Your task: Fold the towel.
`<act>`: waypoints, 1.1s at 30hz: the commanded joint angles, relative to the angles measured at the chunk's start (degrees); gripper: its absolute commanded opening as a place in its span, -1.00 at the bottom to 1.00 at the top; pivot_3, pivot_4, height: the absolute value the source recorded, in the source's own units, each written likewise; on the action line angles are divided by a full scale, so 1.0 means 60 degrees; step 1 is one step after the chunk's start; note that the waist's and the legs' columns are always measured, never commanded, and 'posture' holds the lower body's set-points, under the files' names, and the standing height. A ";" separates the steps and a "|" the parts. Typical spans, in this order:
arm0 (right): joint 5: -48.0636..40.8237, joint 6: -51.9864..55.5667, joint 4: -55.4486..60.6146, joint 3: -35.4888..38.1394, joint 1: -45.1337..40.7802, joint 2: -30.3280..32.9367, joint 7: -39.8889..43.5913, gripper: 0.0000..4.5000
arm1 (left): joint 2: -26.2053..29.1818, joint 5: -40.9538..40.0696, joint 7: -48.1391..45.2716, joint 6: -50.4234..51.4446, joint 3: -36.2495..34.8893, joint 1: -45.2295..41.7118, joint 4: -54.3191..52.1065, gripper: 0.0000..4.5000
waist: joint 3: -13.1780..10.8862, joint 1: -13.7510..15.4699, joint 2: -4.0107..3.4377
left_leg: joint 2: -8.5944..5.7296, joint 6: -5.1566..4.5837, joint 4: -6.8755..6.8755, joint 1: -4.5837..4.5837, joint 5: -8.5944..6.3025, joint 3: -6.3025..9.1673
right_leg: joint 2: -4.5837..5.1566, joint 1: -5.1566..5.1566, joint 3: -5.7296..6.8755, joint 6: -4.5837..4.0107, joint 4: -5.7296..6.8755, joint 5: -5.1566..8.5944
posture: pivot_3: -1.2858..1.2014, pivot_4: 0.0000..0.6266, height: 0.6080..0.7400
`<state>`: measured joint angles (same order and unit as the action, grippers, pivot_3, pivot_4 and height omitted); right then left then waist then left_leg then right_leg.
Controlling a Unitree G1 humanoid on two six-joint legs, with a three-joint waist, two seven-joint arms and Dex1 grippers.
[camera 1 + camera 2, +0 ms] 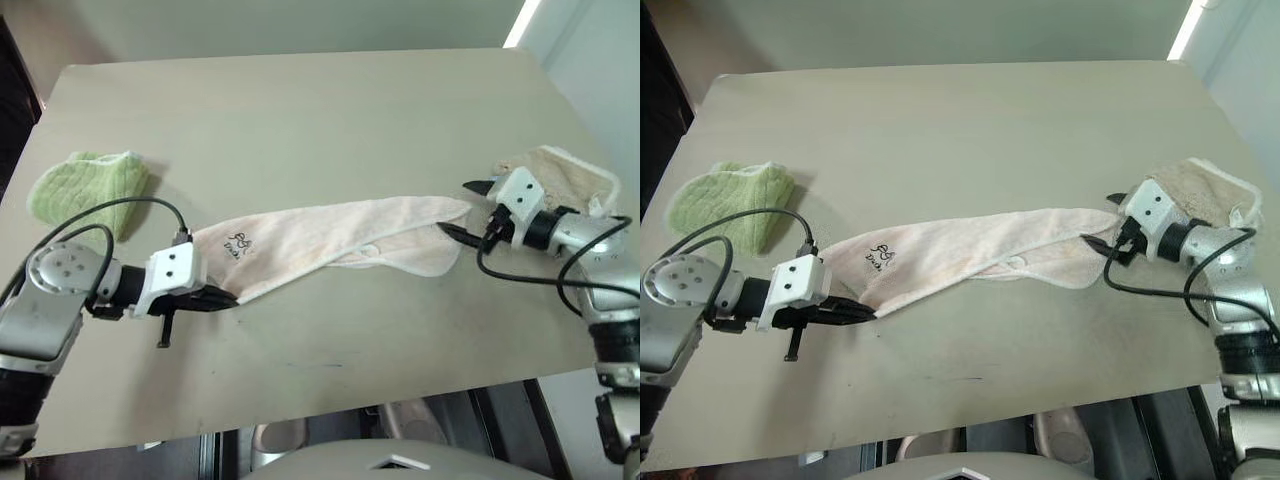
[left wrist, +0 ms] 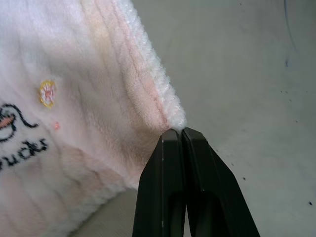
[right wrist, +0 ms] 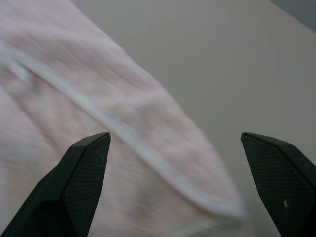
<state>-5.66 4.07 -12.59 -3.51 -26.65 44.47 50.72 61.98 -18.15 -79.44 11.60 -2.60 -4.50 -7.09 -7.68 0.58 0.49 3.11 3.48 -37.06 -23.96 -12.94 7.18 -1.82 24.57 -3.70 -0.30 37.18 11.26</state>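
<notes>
While the left gripper [image 2: 177, 129] pinches one corner of the pink towel [image 1: 330, 240], its two black fingers are pressed together with only the white terry edge caught at their tips. From that pinch the cloth runs away as a long, loosely bunched band across the desk [image 1: 300, 120], toward the other arm. Just beyond the pinched corner lies the small dark printed logo [image 1: 240, 245], and farther along the band a small white loop [image 1: 1018, 262] sits at the white edging. Holding this end serves, in all likelihood, to anchor the towel so that it can be drawn out straight before any fold is made.

At the far end, the right gripper [image 3: 173, 148] stands wide apart and holds nothing. The rounded far end of the towel lies directly ahead of it, partly between its tips, which suggests an approach to take the second corner. Behind this gripper, toward the desk edge, rests a beige towel [image 1: 565, 175]. Well beyond the left gripper, on its outer side, a green waffle towel [image 1: 90, 185] lies apart from the work.

No fold is yet made; the pink towel is still a twisted strip, and spreading it flat appears to be the step in hand.
</notes>
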 commanded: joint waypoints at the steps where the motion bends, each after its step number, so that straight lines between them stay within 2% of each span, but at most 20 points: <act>1: 0.1042 -0.1616 -0.1561 -0.0431 -0.0678 0.0153 -0.0009 1.00 | 0.0117 0.0068 0.0208 -0.0184 -0.0398 0.0080 -0.0194 -0.99 | 0.0000 0.0005 0.0000 | 0.0001 0.0000 0.0001 -0.0005 0.0000 0.0000 | 0.0000 0.0010 0.0000 -0.0006 0.0005 -0.0004 | 0.03 -0.52 1.00; 7: 0.1816 -0.3350 -0.3290 -0.0795 -0.1484 0.0261 0.0119 1.00 | 0.0090 0.0054 0.0357 -0.0184 -0.0407 0.0074 -0.0238 -0.99 | -0.0002 -0.0004 -0.0004 | 0.0006 0.0000 0.0013 -0.0011 -0.0002 -0.0008 | 0.0000 0.0053 0.0001 0.0029 0.0060 -0.0033 | 0.03 -0.52 1.00; 11: 0.2425 -0.4173 -0.4097 -0.0900 -0.1948 0.0273 -0.0441 1.00 | 0.0073 -0.0024 0.0414 -0.0161 -0.0430 0.0096 -0.0286 -0.99 | -0.0002 -0.0015 -0.0004 | 0.0014 0.0001 0.0016 -0.0009 -0.0004 -0.0009 | 0.0000 0.0067 0.0005 0.0023 0.0095 -0.0029 | 0.03 -0.52 1.00; 18: 0.2701 -0.5019 -0.4555 -0.0933 -0.2086 0.0071 -0.0837 1.00 | 0.0065 -0.0045 0.0393 -0.0173 -0.0385 0.0057 -0.0260 -0.99 | -0.0002 -0.0018 -0.0005 | 0.0025 0.0001 0.0014 -0.0002 -0.0004 -0.0008 | 0.0000 0.0070 0.0007 0.0000 0.0118 -0.0015 | 0.03 -0.52 1.00; 25: 0.2410 -0.5269 -0.4146 -0.0783 -0.1784 0.0080 -0.0609 -0.02 | 0.0026 -0.0006 0.0358 -0.0260 -0.0317 -0.0025 -0.0104 -1.00 | -0.0002 -0.0022 -0.0004 | 0.0033 0.0004 0.0014 -0.0004 -0.0006 -0.0010 | 0.0000 0.0070 0.0008 -0.0009 0.0118 -0.0010 | 0.03 -0.52 1.00; 31: 0.2178 -0.5216 -0.3830 -0.0690 -0.1569 0.0129 -0.0441 -0.97 | -0.0007 -0.0022 0.0374 -0.0251 -0.0316 -0.0057 -0.0046 -1.00 | -0.0002 -0.0030 -0.0004 | 0.0038 0.0004 0.0014 -0.0003 -0.0006 -0.0012 | 0.0000 0.0070 0.0008 -0.0016 0.0118 -0.0005 | 0.03 -0.52 1.00; 33: 0.2116 -0.5195 -0.3748 -0.0663 -0.1486 0.0155 -0.0371 -0.99 | -0.0014 -0.0028 0.0396 -0.0242 -0.0344 -0.0022 -0.0051 -1.00 | -0.0002 -0.0027 -0.0004 | 0.0039 0.0004 0.0014 -0.0004 -0.0006 -0.0012 | 0.0000 0.0070 0.0009 -0.0017 0.0118 -0.0005 | 0.03 -0.52 1.00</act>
<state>8.89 -26.70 -37.19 -9.53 -35.82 44.21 47.89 61.81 -18.22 -77.15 10.93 -3.62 -4.38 -6.91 -7.69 0.42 0.46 3.34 3.51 -36.97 -23.98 -12.98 7.11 -1.82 24.98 -3.65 -0.40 37.88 11.23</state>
